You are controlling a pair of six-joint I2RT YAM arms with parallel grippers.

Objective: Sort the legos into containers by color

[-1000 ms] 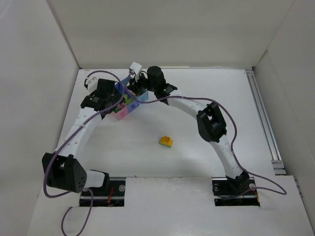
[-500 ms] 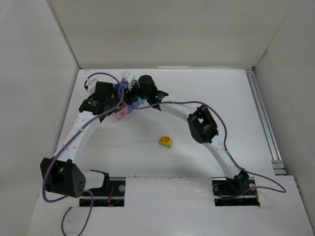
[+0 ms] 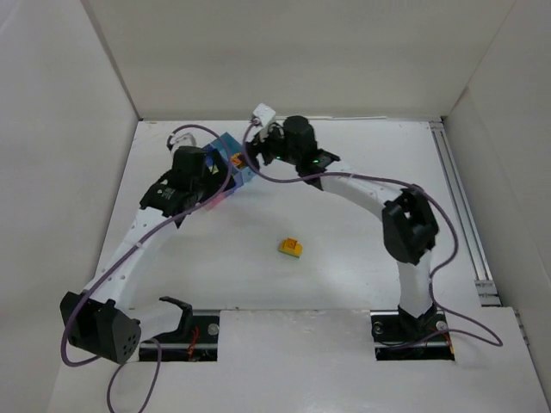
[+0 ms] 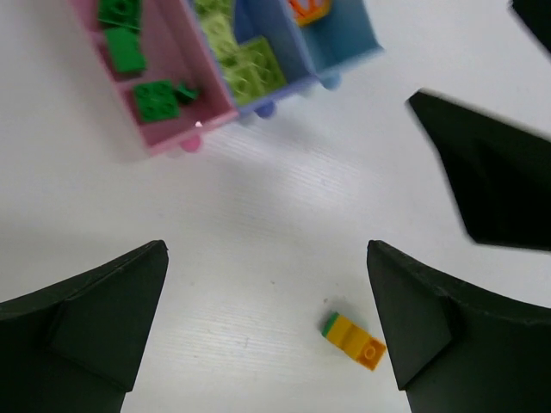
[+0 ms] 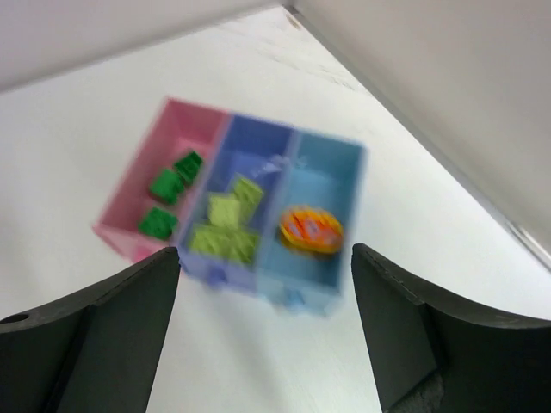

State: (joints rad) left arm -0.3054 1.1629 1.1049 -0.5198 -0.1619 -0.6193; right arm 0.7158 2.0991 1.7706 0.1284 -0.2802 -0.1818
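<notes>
Right tool has swung away — tray holds green, lime, orange bricks.

Three joined bins, one loose brick.

A plain white table is boxed in by three matte white panels: a back wall, a left wall and a right wall. A pale metal rail runs along the table's right edge, and a white board covers the near edge. The light is even and soft, with only faint shadows.
</notes>
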